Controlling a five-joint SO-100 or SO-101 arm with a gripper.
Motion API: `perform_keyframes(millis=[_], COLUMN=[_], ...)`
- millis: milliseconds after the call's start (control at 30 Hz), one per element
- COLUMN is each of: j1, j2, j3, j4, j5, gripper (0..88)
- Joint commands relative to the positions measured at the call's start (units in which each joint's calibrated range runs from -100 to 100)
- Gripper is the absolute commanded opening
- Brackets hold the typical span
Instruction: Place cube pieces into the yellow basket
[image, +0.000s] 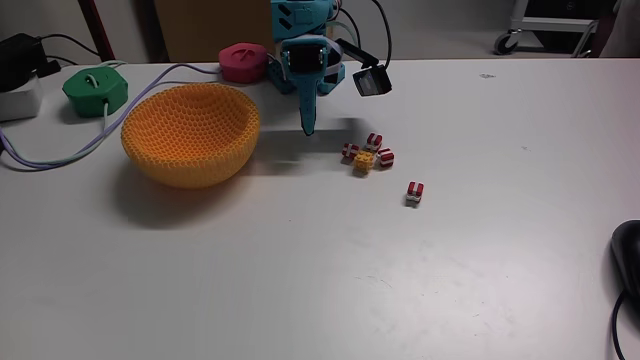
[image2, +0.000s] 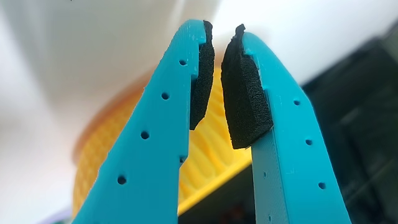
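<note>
At the desk's (image: 300, 290) near right corner in the fixed view, a dark rounded object (image: 627, 262) with a black cable pokes in at the edge. The near part of the white desk is otherwise bare.

Toward the middle of the desk lie the tiny cube pieces. One red-and-white striped cube (image: 415, 192) sits apart, nearest the front edge. Just behind it and to its left is a tight cluster: a yellow-orange cube (image: 362, 163) touching or nearly touching three more red-and-white striped cubes (image: 384, 156), (image: 351, 150), (image: 374, 140).

Left of the cluster stands the large round yellow-orange crocheted basket (image: 190, 135) (image2: 205, 162), upright, with nothing visible inside it. A thin pale cable (image: 60, 158) curves along the desk beside it toward the left edge.

The blue two-finger hand (image: 308, 130) (image2: 219, 31) points down between the basket and the cluster, its tip just above the desk. In the wrist view its black foam pads (image2: 245, 93) stand narrowly apart, gripping nothing.

Near the far edge sit a green round plastic device (image: 95, 90) and a pink round plastic device (image: 243, 60).
</note>
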Motion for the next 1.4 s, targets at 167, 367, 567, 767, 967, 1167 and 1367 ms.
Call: perform_keyframes(millis=[167, 367, 567, 767, 967, 1167, 1367], j1=[4.66, 1.77, -13.33, -18.55, -19.76, -18.83, -16.5], j2=[-0.69, 6.79, 39.65, 60.49, 64.27, 64.27, 64.56], j3=[-0.7, -2.34, -20.63, -27.66, -27.37, -28.24, -27.66], j4=[-0.73, -4.9, -13.94, -22.28, -20.37, -14.11, -13.94], j5=[-3.27, -4.88, -24.42, -33.75, -36.87, -37.85, -38.29], gripper=[0.0, 0.0, 17.2, 27.2, 27.8, 26.1, 15.9])
